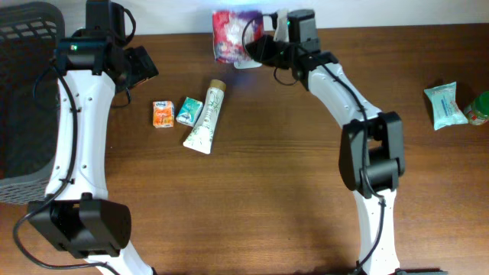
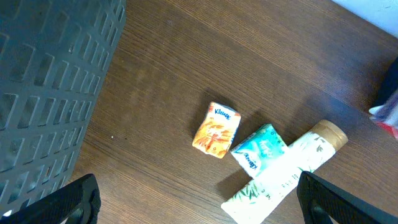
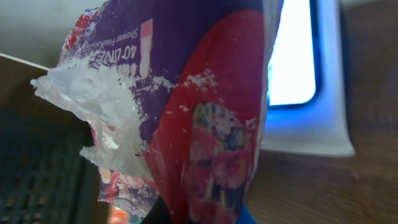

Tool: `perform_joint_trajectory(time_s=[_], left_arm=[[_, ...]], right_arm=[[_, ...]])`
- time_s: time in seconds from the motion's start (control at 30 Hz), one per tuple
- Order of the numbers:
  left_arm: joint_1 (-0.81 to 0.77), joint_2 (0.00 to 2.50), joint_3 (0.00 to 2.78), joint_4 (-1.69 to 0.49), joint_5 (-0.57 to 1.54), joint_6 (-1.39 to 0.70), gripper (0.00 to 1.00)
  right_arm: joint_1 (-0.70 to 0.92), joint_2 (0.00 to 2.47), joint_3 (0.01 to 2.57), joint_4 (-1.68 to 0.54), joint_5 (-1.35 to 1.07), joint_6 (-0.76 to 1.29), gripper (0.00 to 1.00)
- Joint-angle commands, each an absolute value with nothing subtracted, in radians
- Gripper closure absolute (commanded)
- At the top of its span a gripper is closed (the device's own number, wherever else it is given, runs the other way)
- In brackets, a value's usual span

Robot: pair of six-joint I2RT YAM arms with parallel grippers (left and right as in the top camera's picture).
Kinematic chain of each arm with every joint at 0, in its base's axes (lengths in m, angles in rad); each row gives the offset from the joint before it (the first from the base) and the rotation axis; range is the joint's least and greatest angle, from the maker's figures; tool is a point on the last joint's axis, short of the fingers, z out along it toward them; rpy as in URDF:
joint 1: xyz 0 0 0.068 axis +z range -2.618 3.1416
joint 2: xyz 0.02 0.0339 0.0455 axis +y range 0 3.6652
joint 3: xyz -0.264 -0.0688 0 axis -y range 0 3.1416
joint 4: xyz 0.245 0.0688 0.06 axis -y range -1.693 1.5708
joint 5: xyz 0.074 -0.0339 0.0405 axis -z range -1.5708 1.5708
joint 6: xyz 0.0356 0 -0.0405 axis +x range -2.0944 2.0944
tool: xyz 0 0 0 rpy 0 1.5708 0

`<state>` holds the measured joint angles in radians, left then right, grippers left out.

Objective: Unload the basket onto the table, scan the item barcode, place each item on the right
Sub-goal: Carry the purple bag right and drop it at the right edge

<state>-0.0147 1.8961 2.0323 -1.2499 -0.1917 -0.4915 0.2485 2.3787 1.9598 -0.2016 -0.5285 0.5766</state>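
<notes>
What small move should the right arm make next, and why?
Probably tilt the packet so its barcode faces the lit window of the scanner. The right gripper is shut on the packet beside the scanner, and no barcode is visible.

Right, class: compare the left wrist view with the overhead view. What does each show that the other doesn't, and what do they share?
Only the left wrist view is close enough to read the brand name on the orange tissue pack.

Only the overhead view shows the right gripper shut on a purple and red packet at the far edge of the table, and a pale green packet off to the right.

Both show the orange tissue pack, the teal pack, the white tube and the dark basket.
</notes>
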Motion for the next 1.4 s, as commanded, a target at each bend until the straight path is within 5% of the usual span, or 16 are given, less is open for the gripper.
perform_joint_trajectory(time_s=[0.0, 0.17, 0.3, 0.43, 0.57, 0.8, 1.13, 1.37], left_arm=[[-0.017, 1.897, 2.032, -1.251, -0.199, -0.501, 0.01], [-0.017, 1.897, 2.032, -1.251, -0.199, -0.501, 0.01], [-0.017, 1.897, 2.032, -1.251, -0.199, -0.501, 0.01], [-0.017, 1.897, 2.032, -1.251, -0.199, -0.501, 0.01], [-0.017, 1.897, 2.032, -1.251, -0.199, -0.501, 0.01], [-0.017, 1.897, 2.032, -1.251, -0.199, -0.501, 0.01], [-0.017, 1.897, 2.032, -1.251, -0.199, -0.501, 0.01], [-0.017, 1.897, 2.032, -1.251, -0.199, -0.501, 0.01]], right_arm=[[0.239, 2.329, 1.972, -0.198, -0.511, 0.527, 0.96], [0.152, 2.162, 1.975, -0.294, -0.497, 0.509, 0.96], [-0.057, 2.025, 1.975, -0.661, -0.368, 0.513, 0.96], [-0.303, 2.025, 1.973, -1.018, -0.286, 0.481, 0.96], [-0.453, 2.053, 1.973, -1.153, -0.18, 0.313, 0.96], [-0.682, 2.065, 1.973, -1.419, -0.089, 0.382, 0.96], [-0.86, 2.068, 1.972, -1.359, -0.025, 0.425, 0.96], [-0.858, 2.067, 1.956, -1.293, -0.093, 0.427, 0.21]])
